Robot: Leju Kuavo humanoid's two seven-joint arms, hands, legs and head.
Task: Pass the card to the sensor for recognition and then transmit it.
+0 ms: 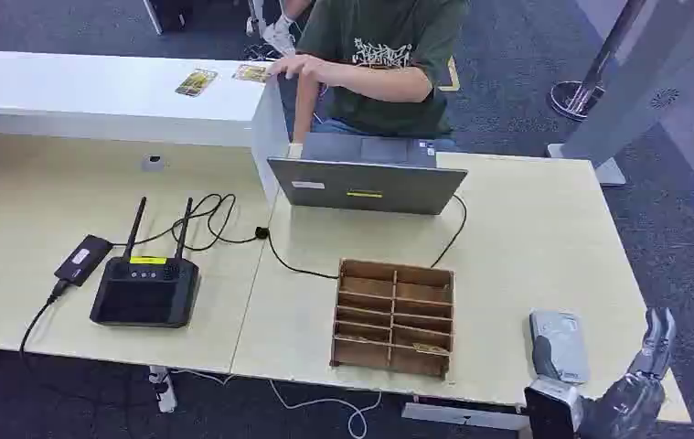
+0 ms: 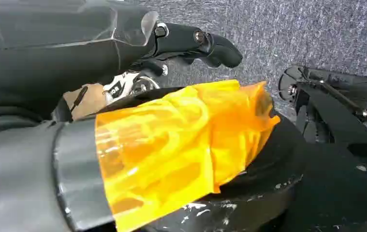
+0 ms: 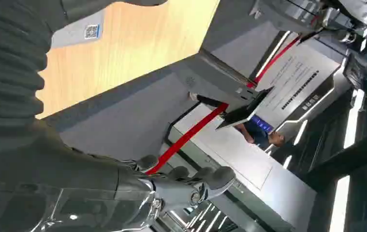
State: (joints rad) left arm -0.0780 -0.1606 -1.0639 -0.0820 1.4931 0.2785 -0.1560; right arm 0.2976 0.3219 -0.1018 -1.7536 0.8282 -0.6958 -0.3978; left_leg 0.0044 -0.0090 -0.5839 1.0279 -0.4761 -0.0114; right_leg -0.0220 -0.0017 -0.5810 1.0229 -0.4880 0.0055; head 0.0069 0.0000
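Sensor point(image 1: 559, 346), grey, flat on the table point(image 1: 526, 247) near its front right corner, unheld, just beside the right hand point(image 1: 646, 366), whose fingers point(image 3: 205, 180) are apart and hold nothing. Remote controller, black with two antennas, well apart to the left, past the wooden compartment box point(image 1: 395, 316). Left hand point(image 2: 191, 41): hanging low, finger state cannot be told; by this showing pickup, recognition and handover all remain.

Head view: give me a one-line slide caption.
Right hand raised at the table's near corner beside a grey sensor; wooden organizer, laptop and seated person beyond.
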